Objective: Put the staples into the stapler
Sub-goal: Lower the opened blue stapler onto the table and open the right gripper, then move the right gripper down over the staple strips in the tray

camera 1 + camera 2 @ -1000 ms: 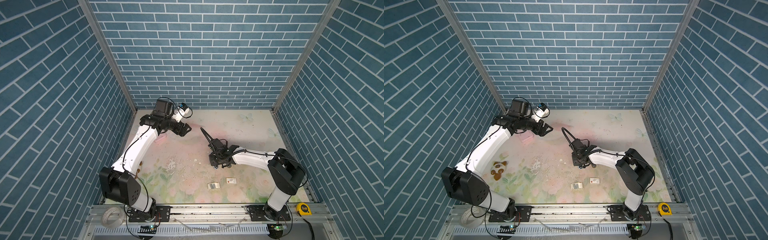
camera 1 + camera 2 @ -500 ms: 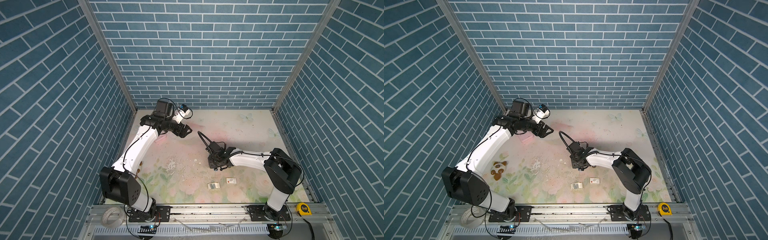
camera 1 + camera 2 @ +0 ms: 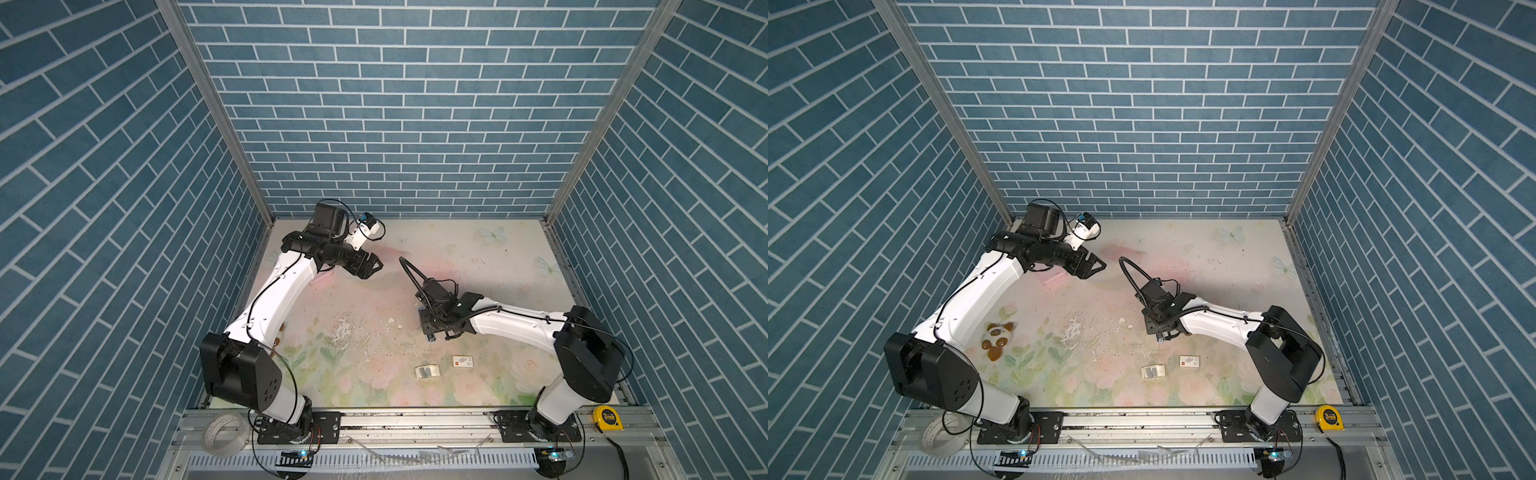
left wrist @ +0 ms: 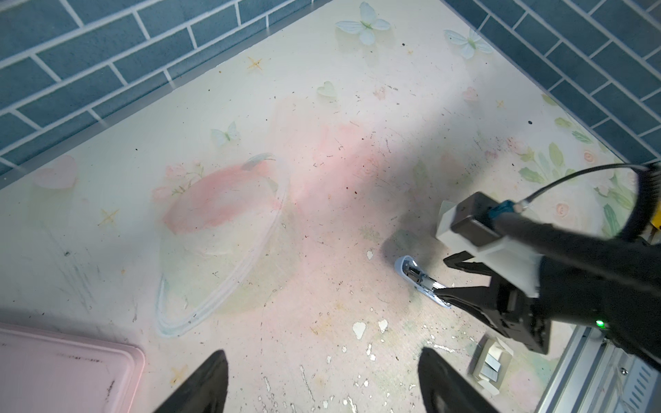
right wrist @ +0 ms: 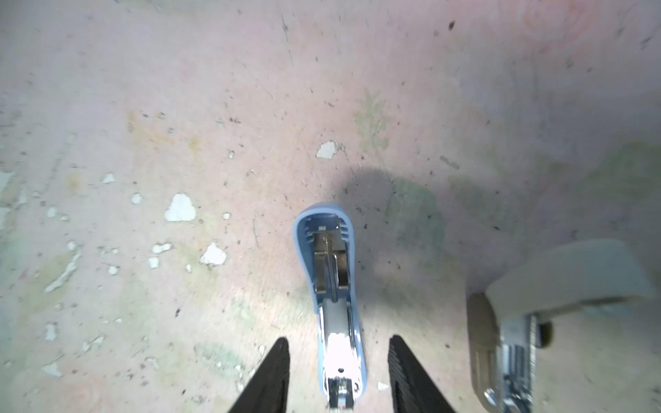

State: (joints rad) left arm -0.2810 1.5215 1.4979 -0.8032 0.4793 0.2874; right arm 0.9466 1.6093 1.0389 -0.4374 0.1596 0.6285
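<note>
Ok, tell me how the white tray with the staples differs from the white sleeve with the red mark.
The tray lies open with dark-grey staples in it; the sleeve shows a closed white face with a red mark. In both top views the tray lies left of the sleeve and nearer the front rail. Both are small, white and flat on the table, apart from each other.

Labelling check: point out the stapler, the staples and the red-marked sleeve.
stapler (image 5: 331, 271), right wrist view, metal insert inside its blue shell.
staples (image 3: 425, 372), in a top view, on the dark grey strips.
red-marked sleeve (image 3: 462, 361), in a top view, white face.
</note>
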